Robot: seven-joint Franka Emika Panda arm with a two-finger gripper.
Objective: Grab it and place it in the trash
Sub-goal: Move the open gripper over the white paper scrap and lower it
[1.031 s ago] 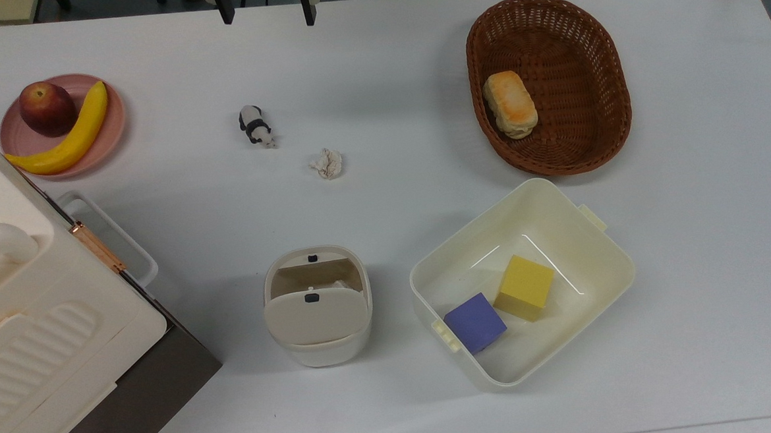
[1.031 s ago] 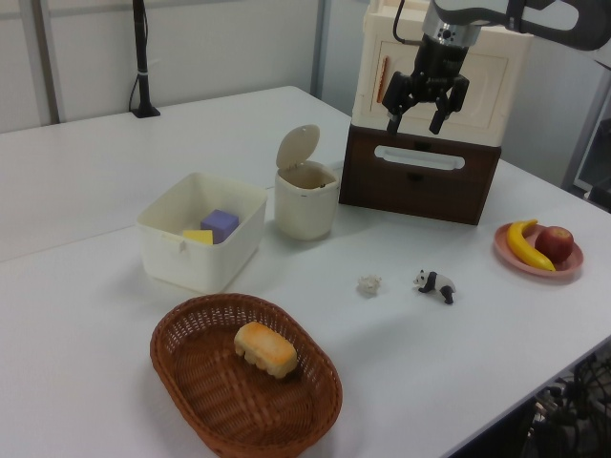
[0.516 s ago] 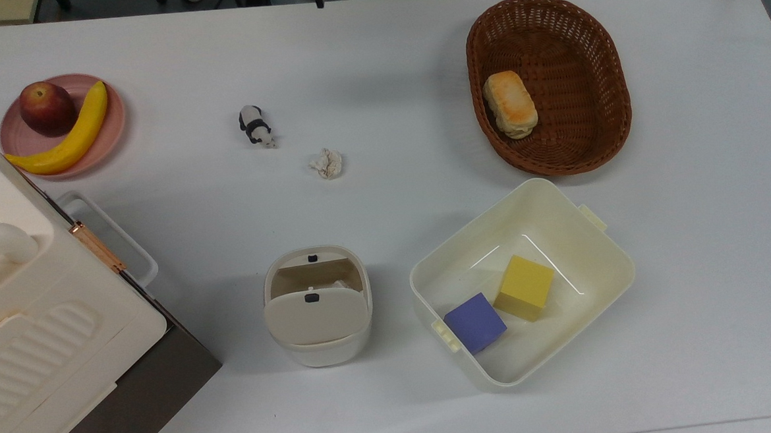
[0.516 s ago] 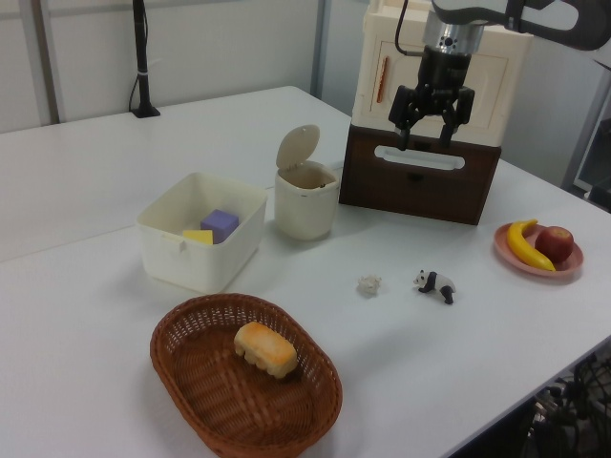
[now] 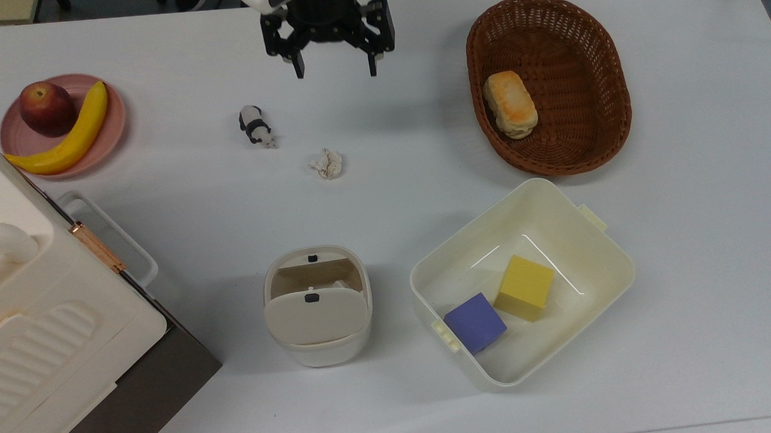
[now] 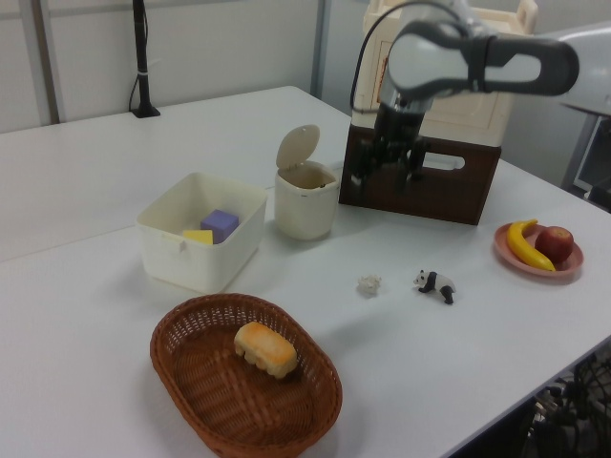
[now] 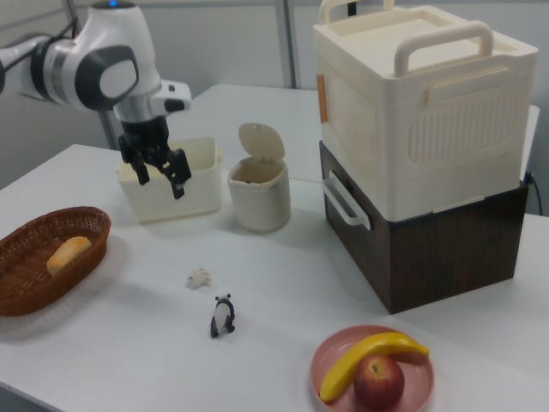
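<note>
Arm: it is reaching in over the worktop [image 5: 434, 385] from the top view's upper edge, forearm bending down to a wrist that is pointing the end effector [image 5: 335, 67] straight down; in the right view the white elbow housing is sitting high at the right view's left.
End effector: its two dark fingers are standing wide apart with nothing between them, hanging in the air clear of the worktop [image 6: 393, 177] [image 7: 160, 178].
Paper wad: it is lying loose on the worktop [image 5: 326, 163], near the middle, well apart from the end effector and lower in the top view; also showing in the left view [image 6: 368, 284] and right view [image 7: 199, 277].
Panda figurine: it is lying just beside the paper wad, toward the top view's left [image 5: 255, 125].
Trash bin: it is standing upright with its swing lid tipped open and brown inside showing [image 5: 317, 306], well apart from the paper wad, toward the top view's lower edge.
Tub: it is sitting to the trash bin's right in the top view [image 5: 598, 251], holding a yellow block [image 5: 524, 287] and a purple block [image 5: 475, 322].
Basket: it is holding a bread roll [image 5: 510, 104] at the top view's upper right [image 5: 588, 47].
Plate: it is carrying an apple [image 5: 46, 107] and a banana [image 5: 71, 137] at the top view's left [image 5: 113, 125].
</note>
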